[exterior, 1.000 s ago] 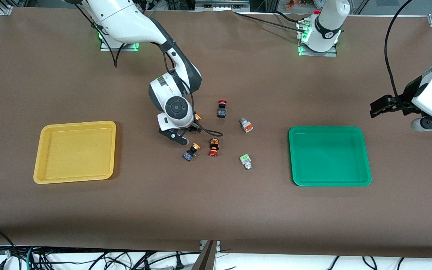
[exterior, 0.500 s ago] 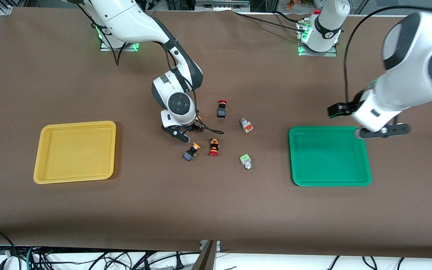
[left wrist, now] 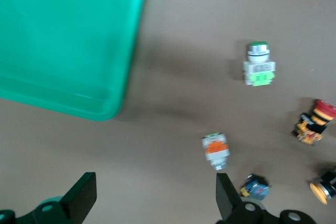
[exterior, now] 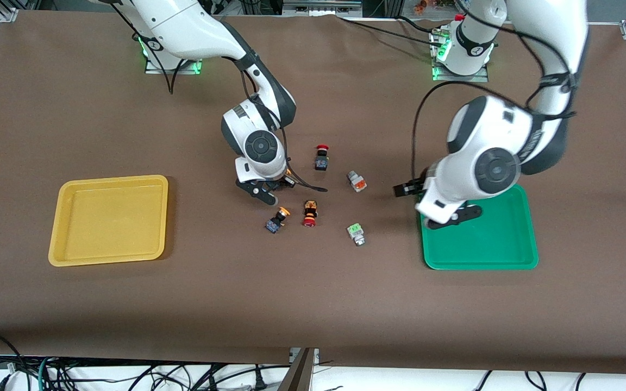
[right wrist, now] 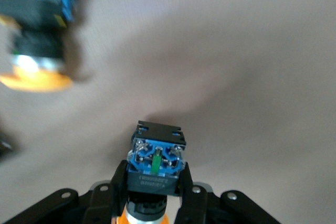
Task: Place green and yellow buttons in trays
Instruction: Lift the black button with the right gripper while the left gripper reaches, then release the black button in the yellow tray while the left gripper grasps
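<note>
My right gripper (exterior: 270, 191) (right wrist: 153, 177) is shut on a yellow-capped button (right wrist: 155, 163) with a black-and-blue body, low over the brown table. A second yellow-capped button (exterior: 277, 219) (right wrist: 34, 80) lies loose just nearer the camera. The silver-white button with an orange face (exterior: 356, 181) (left wrist: 216, 150) and the one with a green face (exterior: 355, 233) (left wrist: 259, 64) lie between the grippers. My left gripper (exterior: 432, 202) (left wrist: 154, 187) hangs open and empty over the green tray's (exterior: 481, 266) (left wrist: 68, 40) edge. The yellow tray (exterior: 109, 179) sits empty toward the right arm's end.
A red-capped button with an orange-black body (exterior: 309, 213) (left wrist: 314, 124) lies beside the loose yellow-capped one. Another red-capped button with a black-blue body (exterior: 321, 157) sits farther from the camera. Black cables trail from both wrists.
My right gripper has shut on the yellow-capped button. The left arm has swung in from its end of the table to the green tray's edge, still open.
</note>
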`<state>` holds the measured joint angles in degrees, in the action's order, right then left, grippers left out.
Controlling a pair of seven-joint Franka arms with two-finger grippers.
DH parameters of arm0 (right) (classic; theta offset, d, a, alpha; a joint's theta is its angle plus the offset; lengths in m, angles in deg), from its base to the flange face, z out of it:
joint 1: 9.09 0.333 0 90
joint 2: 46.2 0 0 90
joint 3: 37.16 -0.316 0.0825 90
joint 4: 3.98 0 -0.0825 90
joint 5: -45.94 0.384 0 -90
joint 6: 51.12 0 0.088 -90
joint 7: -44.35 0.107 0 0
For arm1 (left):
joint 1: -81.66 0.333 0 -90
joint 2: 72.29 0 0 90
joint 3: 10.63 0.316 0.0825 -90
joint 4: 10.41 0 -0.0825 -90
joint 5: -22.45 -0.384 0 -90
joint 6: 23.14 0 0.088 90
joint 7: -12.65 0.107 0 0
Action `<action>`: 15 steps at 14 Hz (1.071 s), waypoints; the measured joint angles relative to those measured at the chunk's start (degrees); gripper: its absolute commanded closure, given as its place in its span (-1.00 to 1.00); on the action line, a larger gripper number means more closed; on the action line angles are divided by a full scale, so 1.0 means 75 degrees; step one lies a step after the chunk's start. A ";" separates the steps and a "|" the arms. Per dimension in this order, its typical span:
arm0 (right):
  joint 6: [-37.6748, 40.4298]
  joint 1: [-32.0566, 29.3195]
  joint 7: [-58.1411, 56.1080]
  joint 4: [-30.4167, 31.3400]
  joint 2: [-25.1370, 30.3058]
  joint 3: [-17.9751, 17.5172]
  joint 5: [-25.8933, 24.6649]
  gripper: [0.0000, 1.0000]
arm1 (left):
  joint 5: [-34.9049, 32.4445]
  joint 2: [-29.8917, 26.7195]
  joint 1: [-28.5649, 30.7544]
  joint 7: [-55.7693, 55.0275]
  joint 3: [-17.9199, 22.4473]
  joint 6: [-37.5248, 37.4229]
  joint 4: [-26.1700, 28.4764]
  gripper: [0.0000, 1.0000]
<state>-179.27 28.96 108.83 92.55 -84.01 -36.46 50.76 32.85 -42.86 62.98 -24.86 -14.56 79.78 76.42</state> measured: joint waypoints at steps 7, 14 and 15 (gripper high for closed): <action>0.2180 -0.0358 -0.6160 -0.0179 0.1168 0.3247 0.0009 1.00 | 0.0789 0.0735 -0.1066 -0.1082 -0.0076 0.2299 0.1322 -1.00; 0.1209 -0.2674 -1.0827 0.0037 0.0524 0.3841 0.0495 1.00 | 0.0789 0.0844 -0.1376 -0.1186 -0.0058 0.3634 0.2232 -1.00; 0.1046 -0.2728 -1.0992 0.0055 0.0353 0.3825 0.0609 1.00 | 0.0789 0.0892 -0.1376 -0.1213 -0.0048 0.3691 0.2252 -1.00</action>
<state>-171.43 8.50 26.40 92.96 -81.37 -7.77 55.33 38.77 -36.17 52.66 -33.96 -14.92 107.46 93.31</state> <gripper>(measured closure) 0.590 0.000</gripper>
